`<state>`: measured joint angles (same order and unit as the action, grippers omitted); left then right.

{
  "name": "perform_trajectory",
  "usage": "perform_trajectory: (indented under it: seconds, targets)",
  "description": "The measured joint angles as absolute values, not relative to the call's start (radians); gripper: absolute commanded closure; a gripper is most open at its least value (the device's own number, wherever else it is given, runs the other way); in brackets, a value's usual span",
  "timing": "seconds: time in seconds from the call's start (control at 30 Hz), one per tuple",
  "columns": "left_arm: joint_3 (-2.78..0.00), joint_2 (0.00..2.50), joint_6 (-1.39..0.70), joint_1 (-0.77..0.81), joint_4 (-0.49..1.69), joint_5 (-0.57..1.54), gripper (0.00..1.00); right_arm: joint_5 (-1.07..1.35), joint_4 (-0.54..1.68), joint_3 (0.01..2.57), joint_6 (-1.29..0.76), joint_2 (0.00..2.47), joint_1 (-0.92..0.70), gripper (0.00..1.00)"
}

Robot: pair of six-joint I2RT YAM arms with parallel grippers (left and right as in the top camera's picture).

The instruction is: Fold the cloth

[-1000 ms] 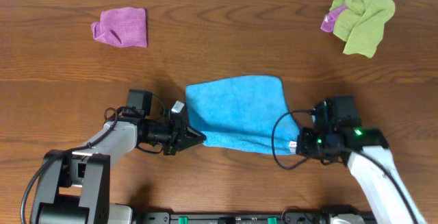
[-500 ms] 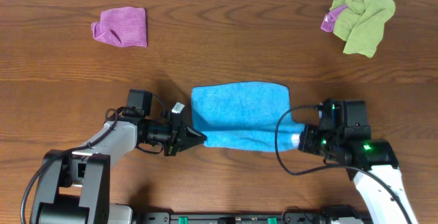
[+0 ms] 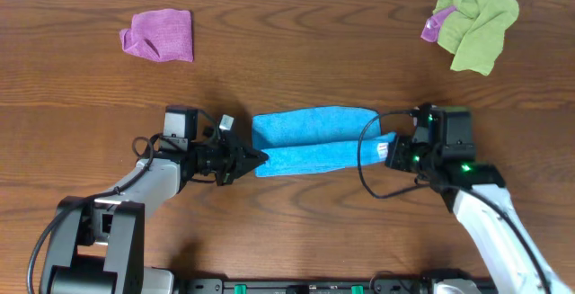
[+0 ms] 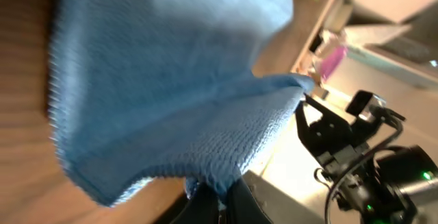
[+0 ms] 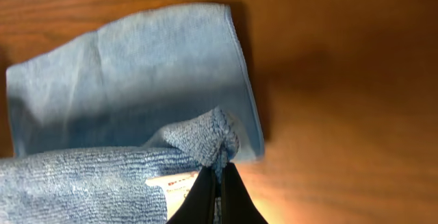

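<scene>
The cloth [image 3: 310,121] lies half-folded on the worktop [image 3: 296,51], stretched between the two grippers. The left gripper [image 3: 255,158] is clamped on one lifted corner. The right gripper [image 3: 392,150] pinches the opposite corner.

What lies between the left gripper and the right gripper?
Only the blue cloth, pinched at its ends by the left gripper and the right gripper, in the overhead view.
</scene>
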<state>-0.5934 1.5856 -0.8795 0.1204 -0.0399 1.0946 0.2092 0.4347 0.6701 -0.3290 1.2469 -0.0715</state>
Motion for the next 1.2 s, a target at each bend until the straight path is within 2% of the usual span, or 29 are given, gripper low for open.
perform_trajectory:
  seconds: [0.37,1.0,1.03,1.13,1.2]
  targets:
    - [-0.594,1.586,-0.918,0.121,-0.179,0.896,0.94,0.210,0.241,0.670,-0.329,1.384,-0.072,0.99]
    - [-0.594,1.586,-0.938,0.157,-0.260,0.726,0.94,0.198,0.032,0.670,-0.354,1.514,-0.149,0.99]
    - [-0.594,1.586,-0.936,0.158,-0.250,0.726,0.93,0.197,0.032,0.670,-0.356,1.515,-0.149,0.99]
    - [-0.595,1.586,-0.914,0.157,-0.175,0.726,0.77,0.197,0.041,0.670,-0.356,1.515,-0.149,0.99]
    - [-0.595,1.586,-0.908,0.157,-0.133,0.725,0.72,0.197,0.054,0.670,-0.356,1.515,-0.149,0.99]
